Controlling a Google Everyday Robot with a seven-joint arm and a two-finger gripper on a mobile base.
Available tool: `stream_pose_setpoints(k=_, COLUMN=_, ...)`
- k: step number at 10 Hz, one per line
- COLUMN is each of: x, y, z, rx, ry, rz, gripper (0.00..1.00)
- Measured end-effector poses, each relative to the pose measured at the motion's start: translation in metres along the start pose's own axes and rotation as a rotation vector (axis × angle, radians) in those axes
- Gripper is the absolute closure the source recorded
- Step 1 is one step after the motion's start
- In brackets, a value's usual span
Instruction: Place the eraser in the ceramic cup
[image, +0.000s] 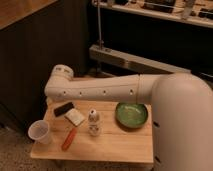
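Observation:
The black eraser (63, 108) lies flat at the back left of the wooden table (107, 146). The whitish ceramic cup (40, 132) stands upright near the table's front left corner, in front and to the left of the eraser. My white arm (100, 90) reaches from the right across the back of the table, and its rounded joint (61, 75) is above the eraser. My gripper does not show; it is hidden behind or below the arm's left end.
A pale beige pad (75, 117) lies touching the eraser's right side. An orange marker (69, 138) lies in front of it. A small white bottle (93, 123) stands mid-table. A green bowl (131, 114) sits at the right. A dark wall is behind.

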Motion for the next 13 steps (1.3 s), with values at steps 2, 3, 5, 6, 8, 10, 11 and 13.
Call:
stream_pose_setpoints(k=2, x=0.001, y=0.001, z=-0.001, rx=-0.009, ry=-0.002, rz=0.008, gripper=0.2)
stream_pose_setpoints(k=3, x=0.008, y=0.001, z=-0.002, rx=-0.009, ry=-0.022, rz=0.02, gripper=0.2)
stream_pose_setpoints(k=5, x=0.045, y=0.003, z=-0.011, rx=-0.002, ry=-0.09, rz=0.06, gripper=0.2)
stream_pose_setpoints(k=6, x=0.063, y=0.006, z=-0.011, rx=0.008, ry=-0.125, rz=0.08, gripper=0.2)
stream_pose_setpoints(k=8, x=0.092, y=0.011, z=-0.003, rx=0.013, ry=-0.207, rz=0.115, gripper=0.2)
stream_pose_setpoints(k=10, x=0.091, y=0.009, z=0.013, rx=-0.016, ry=-0.281, rz=0.131, gripper=0.2)
stream_pose_setpoints(k=11, x=0.081, y=0.01, z=0.028, rx=-0.034, ry=-0.329, rz=0.151, gripper=0.2)
stream_pose_setpoints(k=13, x=0.064, y=0.014, z=0.052, rx=-0.044, ry=-0.389, rz=0.187, gripper=0.2)
